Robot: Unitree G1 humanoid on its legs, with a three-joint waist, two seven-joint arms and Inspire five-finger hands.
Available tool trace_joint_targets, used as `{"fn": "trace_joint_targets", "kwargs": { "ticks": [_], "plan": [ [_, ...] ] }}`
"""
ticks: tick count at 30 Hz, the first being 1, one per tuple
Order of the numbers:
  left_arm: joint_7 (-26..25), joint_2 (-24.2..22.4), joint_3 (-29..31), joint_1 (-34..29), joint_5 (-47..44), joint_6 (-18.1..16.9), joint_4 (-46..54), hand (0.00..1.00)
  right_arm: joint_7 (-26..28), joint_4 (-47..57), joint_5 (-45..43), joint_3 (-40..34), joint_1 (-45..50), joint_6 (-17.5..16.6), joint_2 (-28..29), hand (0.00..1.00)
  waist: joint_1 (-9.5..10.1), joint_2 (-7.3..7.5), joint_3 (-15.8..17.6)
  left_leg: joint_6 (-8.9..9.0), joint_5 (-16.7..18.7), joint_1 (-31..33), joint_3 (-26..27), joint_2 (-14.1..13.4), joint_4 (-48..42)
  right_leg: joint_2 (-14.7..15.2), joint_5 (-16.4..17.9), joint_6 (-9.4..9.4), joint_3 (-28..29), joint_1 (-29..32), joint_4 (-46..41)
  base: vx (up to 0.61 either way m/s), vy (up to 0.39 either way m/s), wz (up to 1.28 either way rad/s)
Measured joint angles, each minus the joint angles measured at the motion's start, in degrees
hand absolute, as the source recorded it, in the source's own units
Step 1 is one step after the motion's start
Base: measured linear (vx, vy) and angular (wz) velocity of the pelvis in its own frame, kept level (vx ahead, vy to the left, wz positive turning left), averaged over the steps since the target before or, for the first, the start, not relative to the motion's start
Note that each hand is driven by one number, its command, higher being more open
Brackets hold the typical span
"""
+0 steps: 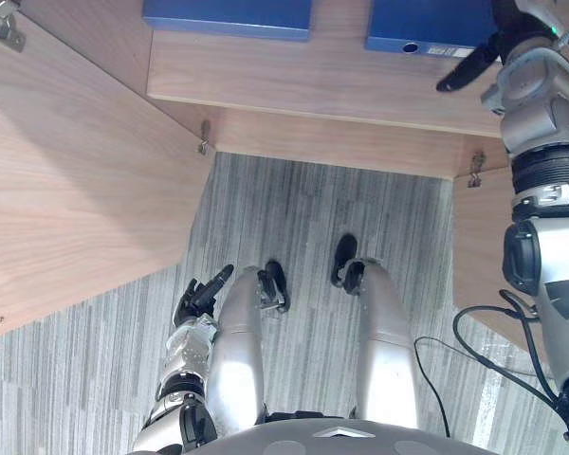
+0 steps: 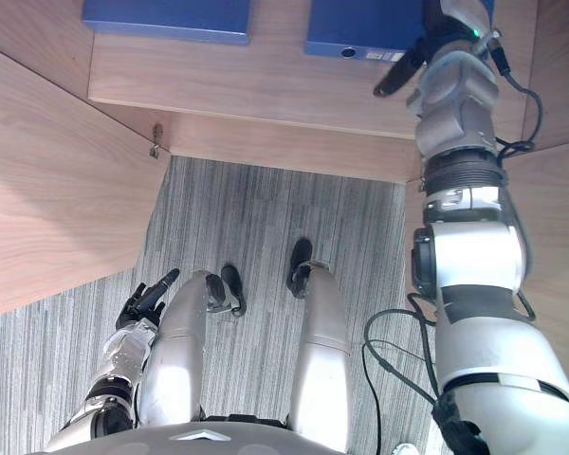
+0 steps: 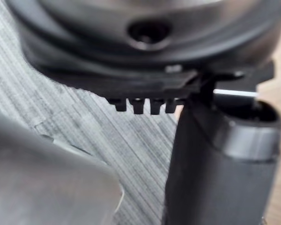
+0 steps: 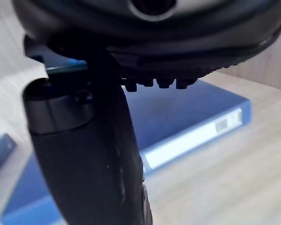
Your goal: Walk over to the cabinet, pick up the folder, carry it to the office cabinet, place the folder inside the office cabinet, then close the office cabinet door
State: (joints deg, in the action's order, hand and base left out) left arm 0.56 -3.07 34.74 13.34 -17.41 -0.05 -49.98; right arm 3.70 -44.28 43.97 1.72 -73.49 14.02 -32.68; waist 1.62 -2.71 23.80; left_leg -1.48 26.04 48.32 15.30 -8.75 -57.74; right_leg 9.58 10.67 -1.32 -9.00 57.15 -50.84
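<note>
Two blue folders lie flat on the cabinet's wooden shelf. The right folder has a white spine label and a round finger hole, and my right wrist view shows it as the folder lying on the shelf. My right hand is raised over that folder's right end with its thumb sticking out straight, and it holds nothing. The left folder lies apart at the shelf's left. My left hand hangs low beside my leg, fingers relaxed and empty.
The cabinet stands open. Its left door swings out wide on my left, and the right door stands at my right. Metal hinges sit at the shelf corners. Grey striped carpet runs between the doors.
</note>
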Motion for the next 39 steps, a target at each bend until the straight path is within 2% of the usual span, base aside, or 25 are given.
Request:
{"fn": "trace_joint_targets", "kwargs": {
  "ticks": [3,5,11,17,21,22,26,30,34,36,39],
  "plan": [
    [-1.61,-0.19,0.02,0.14,0.02,-0.10,0.01,1.00,-6.11,18.78,0.15,-0.75,5.72,0.49,1.41,1.00,-0.06,0.01,0.05,-0.01,0.01,-0.82,0.56,-0.41,0.19,-0.68,-0.11,0.15,0.57,-0.41,0.32,-0.06,-0.023,-0.09],
    [-1.88,-0.33,0.02,0.21,0.04,-0.26,0.03,1.00,-9.36,25.27,0.43,-1.40,8.64,0.45,1.71,1.00,-0.09,0.01,0.04,0.00,0.01,-1.25,0.74,-0.43,0.45,-0.73,-0.11,0.16,0.68,-0.66,0.40,-0.06,-0.035,-0.04],
    [-1.70,-0.50,-0.56,0.18,2.59,-1.07,-0.13,1.00,-15.23,31.35,3.16,-5.42,22.46,0.57,1.69,1.00,-0.26,0.08,-0.02,0.00,0.01,-3.11,0.77,-0.40,1.34,-0.76,-0.06,0.20,0.50,-2.55,1.05,-0.06,-0.022,-0.01],
    [-1.53,0.00,-3.01,-0.09,4.63,-1.45,-0.80,1.00,-15.92,32.22,5.32,-5.09,34.03,-0.12,1.57,1.00,-0.31,0.10,-0.06,0.02,0.02,-5.05,0.74,-0.51,1.52,-0.76,0.06,-0.03,0.21,-4.38,0.81,-0.06,-0.025,0.00],
    [-1.66,0.23,-7.24,-2.31,5.27,-2.59,-1.45,1.00,-15.72,34.09,9.87,1.51,43.47,-3.43,1.74,1.00,-0.38,0.14,-0.25,0.13,0.09,-11.22,0.54,-0.51,3.21,-0.82,0.51,-0.26,-0.46,-10.72,2.29,-0.05,-0.012,0.04],
    [-1.94,0.42,-8.49,-2.98,6.47,-2.73,-2.00,1.00,-15.32,34.17,11.07,3.89,45.79,-5.05,2.25,1.00,-0.33,0.46,-0.68,0.17,0.07,-13.18,0.57,-0.47,3.90,-0.87,0.65,-0.29,-0.54,-12.58,2.71,-0.05,-0.015,0.04],
    [-2.79,1.99,-12.90,-4.87,6.81,-3.19,-3.82,1.00,-13.75,34.13,12.00,9.25,52.68,-8.03,5.93,1.00,-0.33,1.51,-2.00,0.83,-0.99,-19.48,-0.01,-0.41,7.65,-1.04,0.59,-0.15,-2.27,-19.61,6.27,-0.02,-0.032,0.12],
    [-3.34,5.46,-20.97,-9.81,6.84,-3.63,-5.21,1.00,-11.20,33.60,12.00,13.02,60.59,-11.00,9.17,1.00,-0.07,2.89,-6.50,1.59,-3.46,-26.51,-0.69,0.23,14.83,-1.33,-0.23,0.31,-4.60,-27.51,12.84,0.07,-0.033,0.13],
    [-0.24,8.23,-25.29,-15.77,6.87,-4.19,-4.55,1.00,-10.79,28.75,11.97,11.10,65.99,-12.94,9.19,1.00,-0.18,2.98,-10.52,2.38,-5.70,-32.68,-1.87,1.20,21.91,-2.02,-1.93,0.74,-6.63,-34.78,19.99,0.14,-0.008,0.21],
    [1.04,9.41,-26.16,-18.23,7.09,-4.84,-4.71,1.00,-10.50,18.86,11.92,10.14,65.91,-13.16,9.17,1.00,-0.13,2.18,-12.20,2.51,-7.12,-36.52,-1.78,1.60,26.48,-3.13,-4.29,1.33,-6.90,-39.31,25.84,0.13,0.032,0.02],
    [2.30,10.80,-28.40,-20.12,10.18,-4.94,-5.65,1.00,-8.96,12.87,11.33,9.12,68.84,-12.78,9.15,1.00,-0.47,1.15,-14.08,2.22,-9.84,-39.53,-0.89,2.83,33.23,-4.16,-8.33,2.12,-6.52,-42.90,34.38,0.11,0.068,-0.08]
  ]
}}
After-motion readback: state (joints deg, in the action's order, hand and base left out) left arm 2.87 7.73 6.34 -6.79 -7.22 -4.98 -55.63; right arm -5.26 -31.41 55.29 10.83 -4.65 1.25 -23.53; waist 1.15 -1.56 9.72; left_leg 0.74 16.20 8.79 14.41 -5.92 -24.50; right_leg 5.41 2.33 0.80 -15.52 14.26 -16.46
